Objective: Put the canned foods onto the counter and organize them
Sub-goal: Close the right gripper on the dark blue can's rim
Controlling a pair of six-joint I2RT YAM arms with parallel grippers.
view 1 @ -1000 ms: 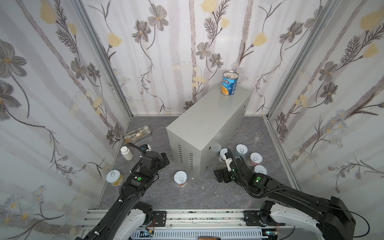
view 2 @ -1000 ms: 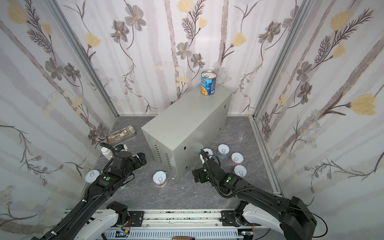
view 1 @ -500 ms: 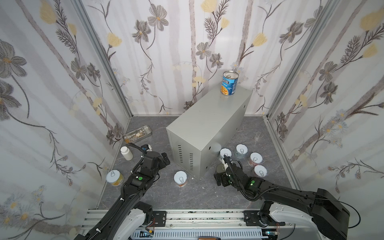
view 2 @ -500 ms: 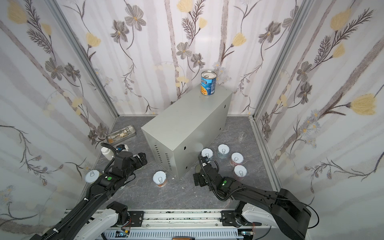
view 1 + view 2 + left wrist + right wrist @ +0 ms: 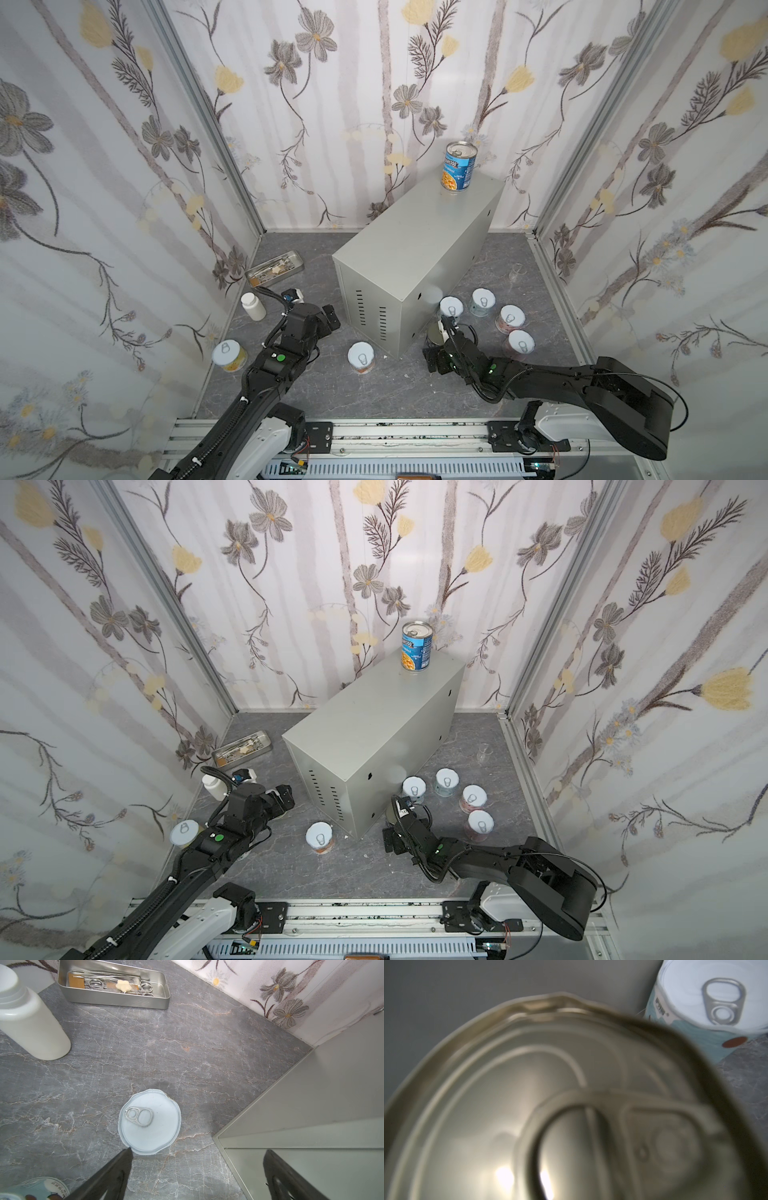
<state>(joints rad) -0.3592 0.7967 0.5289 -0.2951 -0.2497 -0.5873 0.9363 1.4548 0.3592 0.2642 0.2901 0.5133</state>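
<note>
Your left gripper [image 5: 330, 319] spread wide near a short can [image 5: 149, 1122] on the floor [image 5: 332, 390], counter [image 5: 415, 245] carrying the blue tin [image 5: 457, 171] at its far end, your right gripper [image 5: 438, 340] at a gold-lidded tin [image 5: 508, 1105] by its near corner, you cannot tell whether it grips.

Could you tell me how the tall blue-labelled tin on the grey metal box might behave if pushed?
The tall blue-labelled tin looks rigid and, lid apparently sealed, probably heavy for its size. Upright at the far end of the smooth grey metal box, it would likely slide; a high push might tip it.
</note>
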